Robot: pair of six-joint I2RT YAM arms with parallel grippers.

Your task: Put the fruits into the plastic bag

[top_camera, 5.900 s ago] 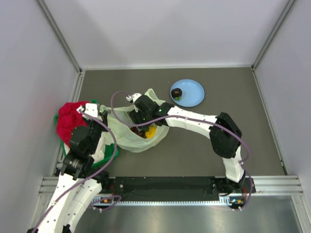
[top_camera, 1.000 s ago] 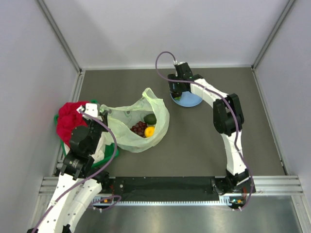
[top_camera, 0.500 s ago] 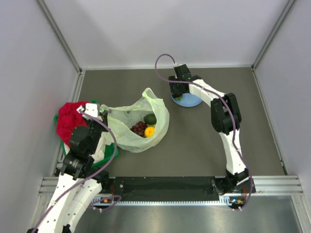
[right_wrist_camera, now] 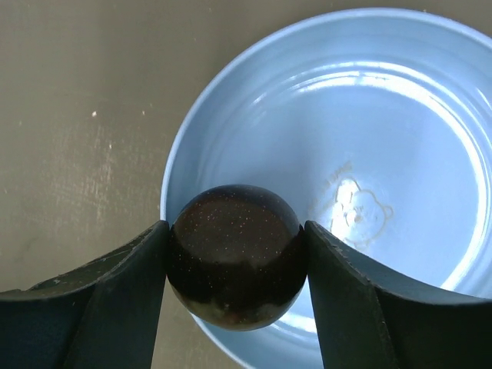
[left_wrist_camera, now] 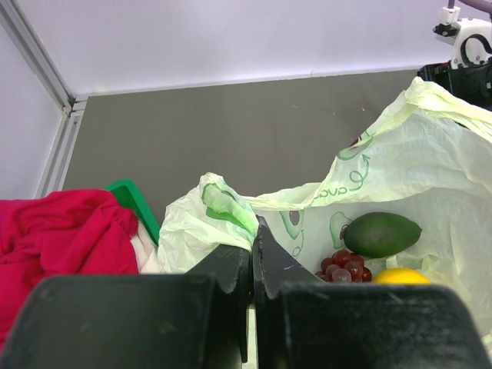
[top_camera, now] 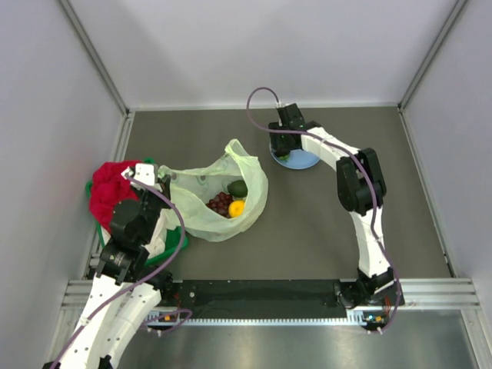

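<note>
The pale yellow-green plastic bag (top_camera: pixel 219 201) lies open left of centre; it also shows in the left wrist view (left_wrist_camera: pixel 415 169). Inside it lie the green avocado (top_camera: pixel 238 188) (left_wrist_camera: pixel 382 234), the dark red grape bunch (top_camera: pixel 220 203) (left_wrist_camera: pixel 344 267) and the orange-yellow citrus (top_camera: pixel 237 208) (left_wrist_camera: pixel 404 276). My left gripper (left_wrist_camera: pixel 252 244) is shut on the bag's rim, holding it up. My right gripper (right_wrist_camera: pixel 237 257) is shut on the small dark fruit (right_wrist_camera: pixel 237 255), both fingers touching its sides, over the round blue plate (right_wrist_camera: pixel 361 154) (top_camera: pixel 304 160).
A red cloth (top_camera: pixel 111 188) (left_wrist_camera: pixel 61 234) and white cloths sit in a green tray (left_wrist_camera: pixel 132 201) at the left, beside my left arm. Grey walls and metal rails enclose the table on three sides.
Since 5.9 s ago my right arm left the bag and reached back to the blue plate. Over the last second it settled there over the small dark fruit. The left arm has not moved.
</note>
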